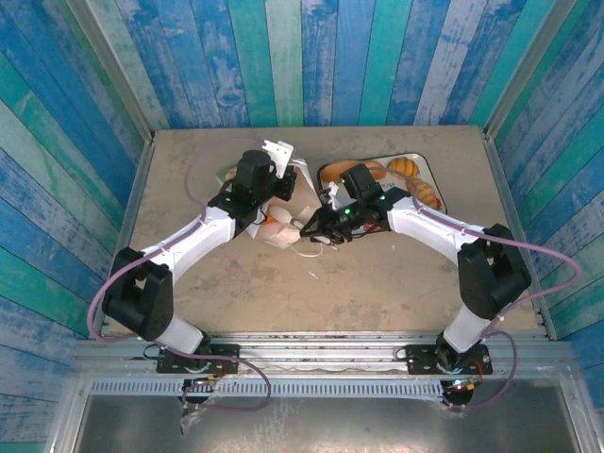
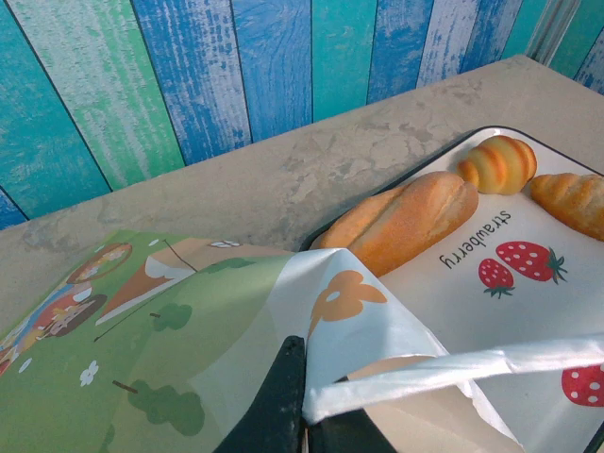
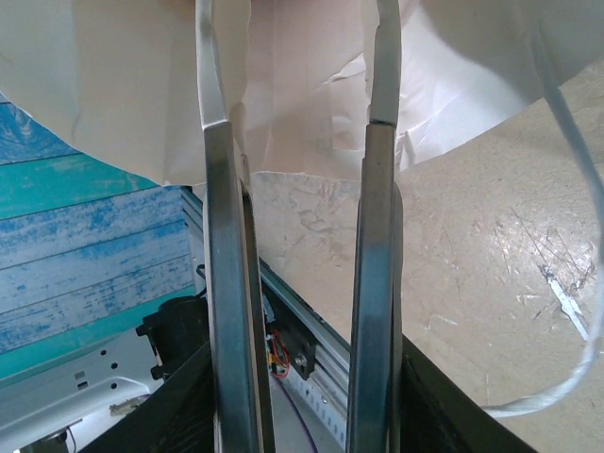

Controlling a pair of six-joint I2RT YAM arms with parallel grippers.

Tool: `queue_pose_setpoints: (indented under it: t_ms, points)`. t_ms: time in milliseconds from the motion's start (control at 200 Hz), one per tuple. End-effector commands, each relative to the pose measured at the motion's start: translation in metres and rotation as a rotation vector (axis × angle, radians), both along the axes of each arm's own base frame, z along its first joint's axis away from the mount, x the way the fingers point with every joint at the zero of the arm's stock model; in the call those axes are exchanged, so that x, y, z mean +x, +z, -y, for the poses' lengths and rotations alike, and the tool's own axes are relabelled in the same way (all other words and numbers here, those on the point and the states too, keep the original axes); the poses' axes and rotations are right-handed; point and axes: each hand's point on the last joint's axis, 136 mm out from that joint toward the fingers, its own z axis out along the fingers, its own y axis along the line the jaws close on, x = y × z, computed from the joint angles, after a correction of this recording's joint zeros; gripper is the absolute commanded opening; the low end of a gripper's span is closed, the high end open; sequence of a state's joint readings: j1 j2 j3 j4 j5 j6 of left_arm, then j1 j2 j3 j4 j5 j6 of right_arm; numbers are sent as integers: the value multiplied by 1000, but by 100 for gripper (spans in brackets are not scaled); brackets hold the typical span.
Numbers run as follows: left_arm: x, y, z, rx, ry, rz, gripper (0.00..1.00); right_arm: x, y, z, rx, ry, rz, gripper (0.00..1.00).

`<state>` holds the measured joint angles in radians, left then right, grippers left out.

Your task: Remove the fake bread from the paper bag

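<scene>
On the white tray (image 2: pixel 528 311), right side of the left-wrist frame: the word "strawberry" in black letters, red strawberry prints beside it. Across the lower left of that frame, on the paper bag (image 2: pixel 189 359): a cartoon print of green hills, small trees and an orange flower shape.

Fake bread (image 2: pixel 406 222) lying on the tray: a long golden loaf nearest the bag, a striped orange roll behind it at upper right, a third brown piece cut by the right edge. In the top view, same tray at upper right of centre, just beside the bag. An orange patch at the bag's mouth there; cannot tell whether bread or print.

Left tool (image 2: pixel 304 415), bottom centre, clenched on the bag's white rim next to a loop handle (image 2: pixel 453 368). Right tool (image 3: pixel 302 377) grasping metal tongs (image 3: pixel 226 283): two steel arms up the middle of the right-wrist frame, upper ends against crumpled white bag paper, tips out of frame.

Tabletop (image 1: pixel 377 283): mottled beige, stone-like, scuffed and scratched. On three sides, plank walls (image 1: pixel 311 57) painted blue, teal and green, paint worn. Metal rail (image 1: pixel 321 354) along the near edge, bottom of the top view, both arm bases bolted there.
</scene>
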<state>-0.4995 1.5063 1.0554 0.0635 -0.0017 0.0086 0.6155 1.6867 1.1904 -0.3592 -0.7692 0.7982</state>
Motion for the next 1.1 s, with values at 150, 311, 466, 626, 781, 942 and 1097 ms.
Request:
queue_pose_setpoints:
  t_ms: [150,311,466,626,781,942,1097]
  points:
    - [-4,16,4,-62,-8,40,3,-5,-14,2,-15,3,-64,44]
    - [-6,16,7,-81,-22,39,3,-1,-21,-2,-21,0,-86,46]
    - [-6,14,8,-81,-28,34,3,9,-22,-8,-8,-14,-82,49]
    - [-7,13,9,-79,-36,32,3,18,-21,-17,15,-23,-79,51]
    - [-7,14,11,-87,-42,34,3,19,-25,-20,16,-13,-94,51]
    - [-7,12,12,-89,-46,32,3,20,-32,-21,8,-12,-109,53]
    - [-7,11,12,-90,-48,29,3,26,-33,-25,13,-11,-106,55]
